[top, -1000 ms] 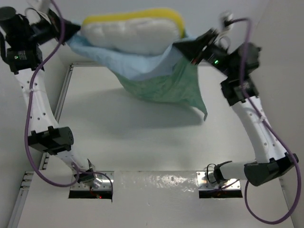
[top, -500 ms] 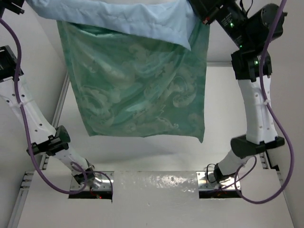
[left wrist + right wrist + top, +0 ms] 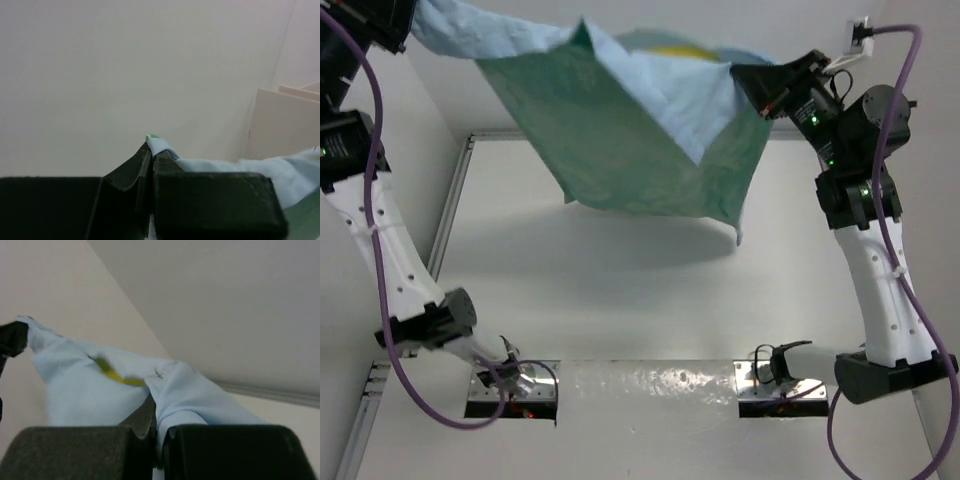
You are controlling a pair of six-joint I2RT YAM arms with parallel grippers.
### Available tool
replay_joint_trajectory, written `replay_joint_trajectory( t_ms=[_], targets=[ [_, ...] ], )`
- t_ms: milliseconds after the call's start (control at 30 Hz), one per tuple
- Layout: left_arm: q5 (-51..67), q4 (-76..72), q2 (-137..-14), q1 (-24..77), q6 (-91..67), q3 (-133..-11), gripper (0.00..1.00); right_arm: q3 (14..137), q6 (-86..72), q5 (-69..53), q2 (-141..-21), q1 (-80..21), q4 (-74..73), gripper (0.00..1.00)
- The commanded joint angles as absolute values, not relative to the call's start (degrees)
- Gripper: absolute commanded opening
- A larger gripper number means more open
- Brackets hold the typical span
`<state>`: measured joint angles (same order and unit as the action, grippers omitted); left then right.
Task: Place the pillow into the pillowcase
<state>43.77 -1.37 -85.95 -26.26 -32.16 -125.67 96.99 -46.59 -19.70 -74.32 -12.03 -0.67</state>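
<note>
Pillowcase (image 3: pixel 620 150) pinched aloft at opposite edges by left hand (image 3: pixel 151 150) and right hand (image 3: pixel 153 407); pillow (image 3: pixel 678 48) glimpsed between the hands.

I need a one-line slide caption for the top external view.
Left gripper and right gripper hold the pillowcase stretched above the table; a yellow edge of the pillow shows.

From the overhead camera I saw a matte white table (image 3: pixel 620 300) boxed in by plain white walls (image 3: pixel 770 20), with a metal rail (image 3: pixel 453 200) along its left edge and a glossy strip (image 3: pixel 645 378) at the near edge catching patchy glare between two metal plates (image 3: pixel 512 402). My left wrist feed showed a bare pale wall (image 3: pixel 125 65) and cream panels (image 3: pixel 280 120) at the right, behind the gripper and pillowcase. The right wrist feed gave me a beige surface (image 3: pixel 60 285) meeting a greyer one (image 3: pixel 225 300), with a grey ledge (image 3: pixel 270 391) low on the right
</note>
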Motion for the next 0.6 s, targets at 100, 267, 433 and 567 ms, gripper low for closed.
replay_joint_trajectory(
  t_ms=[100, 267, 433, 567],
  targets=[
    [32.7, -3.7, -92.2, -26.9, -25.3, -146.0, 0.0, 149.9, -42.5, -16.5, -93.2, -10.5, -16.5, 0.0],
    [33.6, 1.3, -84.6, -22.5, -25.4, -125.9, 0.0, 86.8, -52.0, -15.1, -70.8, -9.5, 12.6, 0.0],
    [30.7, 1.7, -93.5, -24.2, -25.1, -152.1, 0.0, 149.5, -41.2, -12.0, -92.8, -9.0, -13.9, 0.0],
    [31.6, -0.6, -83.4, -23.1, -24.3, -119.1, 0.0, 104.2, -46.2, -13.6, -75.5, -9.0, 7.0, 0.0]
  ],
)
